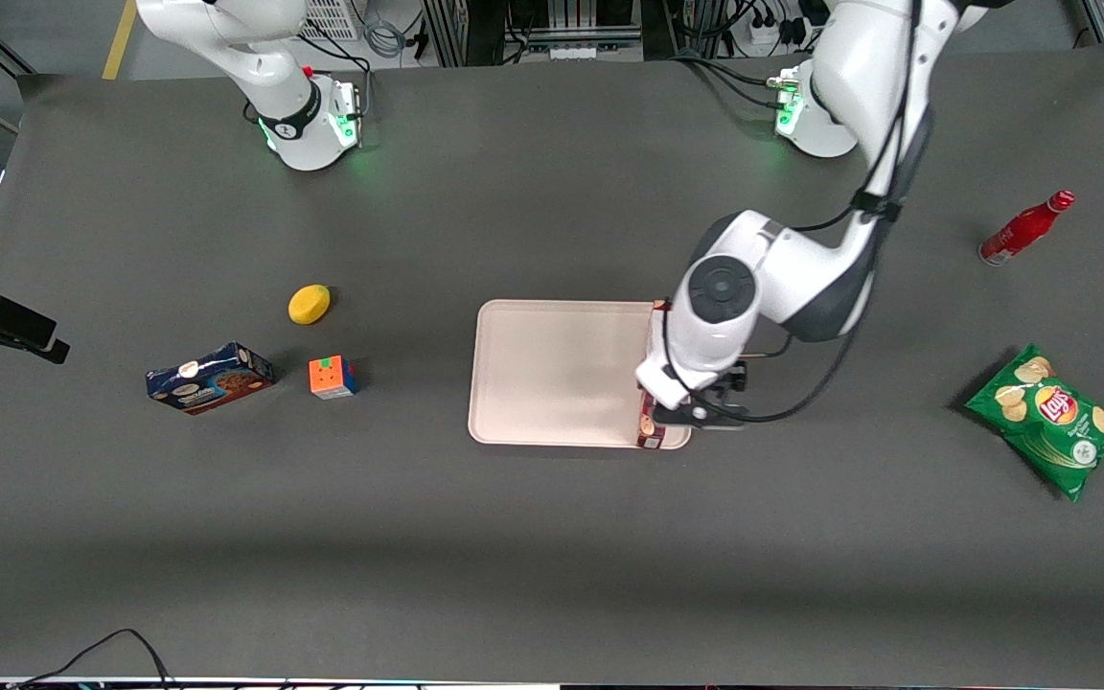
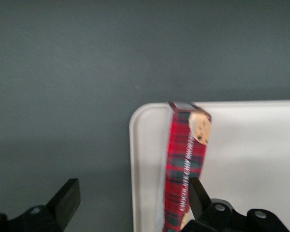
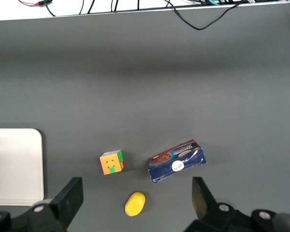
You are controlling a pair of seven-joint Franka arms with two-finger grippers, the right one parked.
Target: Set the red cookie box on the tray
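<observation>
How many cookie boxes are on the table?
2. The dark-red plaid cookie box stands on edge in the cream tray, below the open gripper. The blue cookie box lies beside the colourful cube.

the red cookie box (image 2: 183, 169) stands on edge on the tray (image 1: 552, 369), along its rim toward the working arm's end; the gripper (image 2: 130, 203) hangs above it, open, one finger (image 2: 199, 195) over the tray, the other off the tray
</observation>
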